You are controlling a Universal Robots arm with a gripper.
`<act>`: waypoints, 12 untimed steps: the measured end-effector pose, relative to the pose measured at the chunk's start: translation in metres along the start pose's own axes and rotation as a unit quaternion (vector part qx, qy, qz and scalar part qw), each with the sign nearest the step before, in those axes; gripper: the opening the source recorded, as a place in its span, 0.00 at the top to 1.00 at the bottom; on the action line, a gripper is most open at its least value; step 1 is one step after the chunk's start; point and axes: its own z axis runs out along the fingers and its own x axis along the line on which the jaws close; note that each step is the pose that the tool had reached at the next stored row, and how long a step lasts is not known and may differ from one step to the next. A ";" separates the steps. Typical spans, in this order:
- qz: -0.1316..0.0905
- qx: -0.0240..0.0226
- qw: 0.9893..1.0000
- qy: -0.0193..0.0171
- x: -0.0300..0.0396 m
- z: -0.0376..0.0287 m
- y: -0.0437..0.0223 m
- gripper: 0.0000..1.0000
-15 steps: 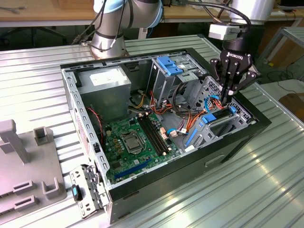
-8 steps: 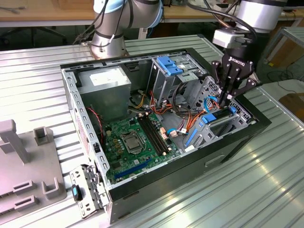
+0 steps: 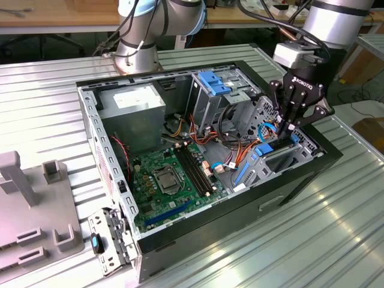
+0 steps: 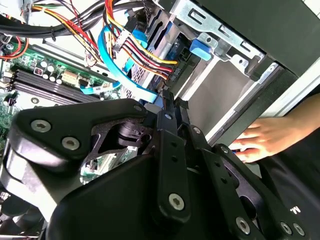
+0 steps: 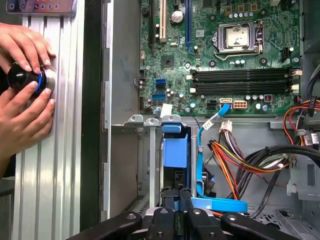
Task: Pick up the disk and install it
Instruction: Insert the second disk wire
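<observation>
1. Far off to the exterior view's left of my fingers [image 3: 282,126] lies the motherboard [image 3: 171,180]. It is well apart from me, so I judge it safe unless I swing wide.
2. Closer on that same side is the bundle of coloured cables [image 3: 240,150], with a flat blue cable [image 5: 205,165] hanging just beside me. If a loop drifts under the disk [image 3: 273,149], I could pinch it against the drive bay [image 3: 303,147] or pull a plug loose.
3. Directly below me the disk sits edge-up at the mouth of the bay, its blue rail showing. If it is tilted against the guides, I think pressing on could jam it or bend the thin metal. A slack grip could also let it drop slanted into the slot.
4. Beyond the bay, outside the case wall [image 4: 250,95], a person's hand [image 4: 265,137] rests on the desk [image 3: 336,210]. A sideways lurch of mine could come near it.
5. My fingers are drawn narrow, nearly together, low inside the case. As far as I can judge they are clenched on the disk's upper edge, with nothing else between them. I touch neither the cables nor the bay metal, though both are close.
</observation>
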 end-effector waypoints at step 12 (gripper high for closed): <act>0.004 0.022 1.000 -0.004 0.0003 0.0011 0.0097 0.84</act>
